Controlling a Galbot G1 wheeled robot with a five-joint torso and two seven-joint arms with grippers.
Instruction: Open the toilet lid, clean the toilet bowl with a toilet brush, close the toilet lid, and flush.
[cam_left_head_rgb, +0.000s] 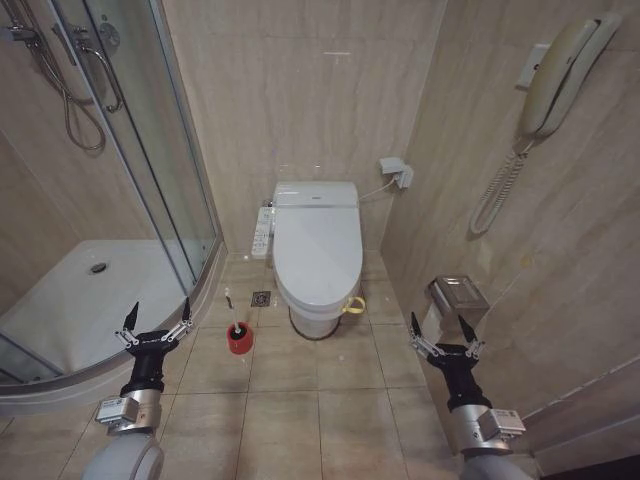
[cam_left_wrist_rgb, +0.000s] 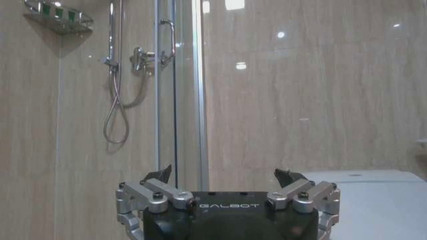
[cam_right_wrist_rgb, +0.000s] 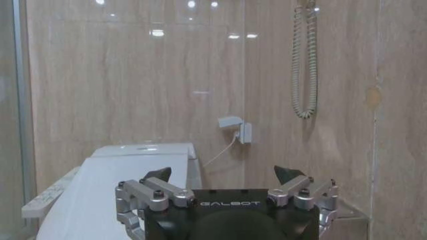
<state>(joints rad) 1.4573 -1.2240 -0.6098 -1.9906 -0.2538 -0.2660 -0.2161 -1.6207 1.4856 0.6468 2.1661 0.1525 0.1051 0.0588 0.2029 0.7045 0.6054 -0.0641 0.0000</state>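
**Toilet shut, both pincers open**

The toilet lid (cam_left_head_rgb: 318, 245) is seen closed, down on the toilet by the back wall. The toilet brush (cam_left_head_rgb: 232, 316) is stood in a red cup (cam_left_head_rgb: 239, 340) on the floor beside it. The left pincer (cam_left_head_rgb: 158, 316) and right pincer (cam_left_head_rgb: 444, 329) are held open, empty, well apart from everything.

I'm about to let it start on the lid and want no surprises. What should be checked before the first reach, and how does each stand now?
1. Toilet lid down, nothing lying on it: ok.
2. Yellow loop at the lid's front edge, reachable on the right side: ok.
3. Left tool open and empty, hanging above the floor beside the shower tray: ok.
4. Right tool open and empty, near the wall bin: ok.
5. Toilet brush upright in its red holder, left of the toilet: ok.
6. Bowl condition: cannot tell, lid covers it.
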